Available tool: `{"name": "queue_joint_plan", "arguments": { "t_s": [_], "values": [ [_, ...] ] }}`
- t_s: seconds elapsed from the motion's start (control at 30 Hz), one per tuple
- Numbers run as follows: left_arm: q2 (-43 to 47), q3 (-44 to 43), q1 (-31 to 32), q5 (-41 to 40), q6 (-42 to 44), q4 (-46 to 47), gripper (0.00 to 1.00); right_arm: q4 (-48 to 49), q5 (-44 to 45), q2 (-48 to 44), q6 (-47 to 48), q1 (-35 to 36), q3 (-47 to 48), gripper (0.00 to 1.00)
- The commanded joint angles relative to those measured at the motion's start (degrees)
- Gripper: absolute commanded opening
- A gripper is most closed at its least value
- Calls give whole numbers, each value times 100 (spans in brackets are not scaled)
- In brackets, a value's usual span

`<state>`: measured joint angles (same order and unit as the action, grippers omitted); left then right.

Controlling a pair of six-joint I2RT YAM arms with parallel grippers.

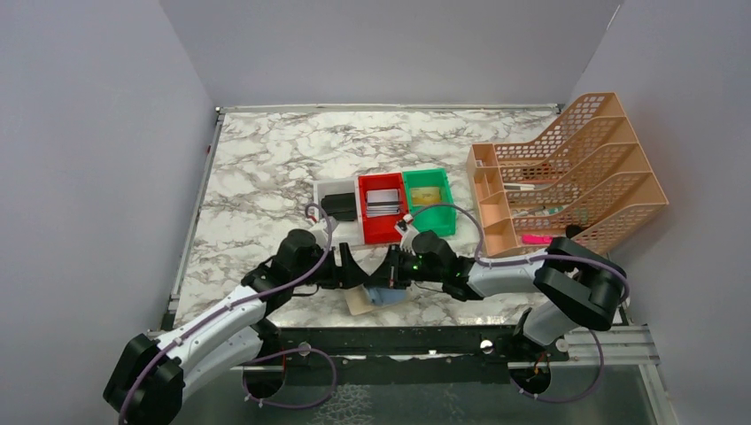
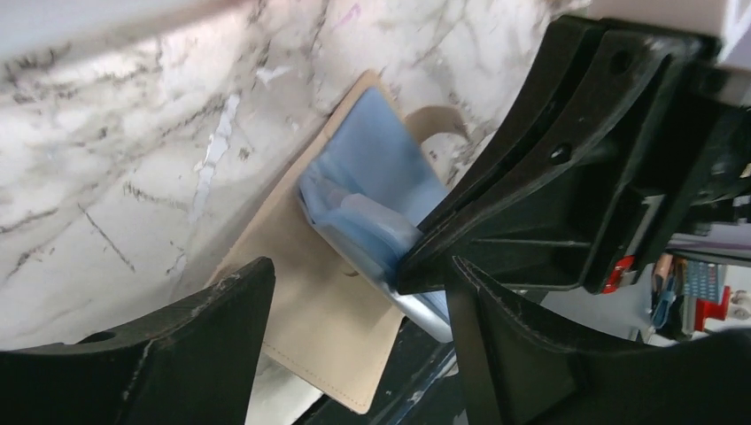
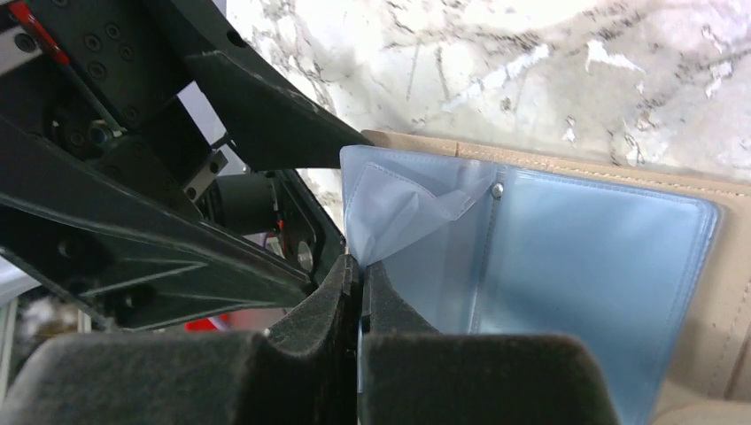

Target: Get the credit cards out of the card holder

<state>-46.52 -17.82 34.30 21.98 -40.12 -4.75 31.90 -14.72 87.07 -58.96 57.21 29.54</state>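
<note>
Marbled table carries the card holder, open at the near edge between both arms. Its tan cover looks soft and light, its blue sleeves limp and slick. Any credit cards inside would be stiff, thin and slippery, best nipped by an exposed edge; I can likely see one. Right pincer is pressed together on a sleeve's crumpled edge. Left pincer stands spread above the cover.

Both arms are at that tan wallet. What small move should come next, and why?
Probably the open left tool should ease in and close on the silvery edge, likely a card, showing at the blue sleeve of the card holder; the right tool pinches that sleeve, steadying it.
</note>
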Motion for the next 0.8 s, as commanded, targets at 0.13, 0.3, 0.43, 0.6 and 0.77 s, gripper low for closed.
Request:
{"name": "queue_joint_plan", "arguments": {
  "t_s": [0.13, 0.3, 0.43, 0.6, 0.77],
  "values": [
    [-424, 357, 365, -947, -463, 656, 78, 947, -610, 455, -228, -50, -155, 2],
    [-608, 480, 387, -1074, -756, 1206, 84, 917, -673, 486, -82, -44, -197, 2],
    [-935, 558, 509, -1074, -936, 1527, 75, 945, -668, 485, -50, -52, -273, 3],
    [-972, 688, 620, -1275, -1062, 1609, 63, 963, -576, 457, -102, -50, -377, 5],
    [-585, 824, 621, -1487, -1138, 1464, 59, 493, -98, 133, -27, -43, -438, 1]
  ]
}}
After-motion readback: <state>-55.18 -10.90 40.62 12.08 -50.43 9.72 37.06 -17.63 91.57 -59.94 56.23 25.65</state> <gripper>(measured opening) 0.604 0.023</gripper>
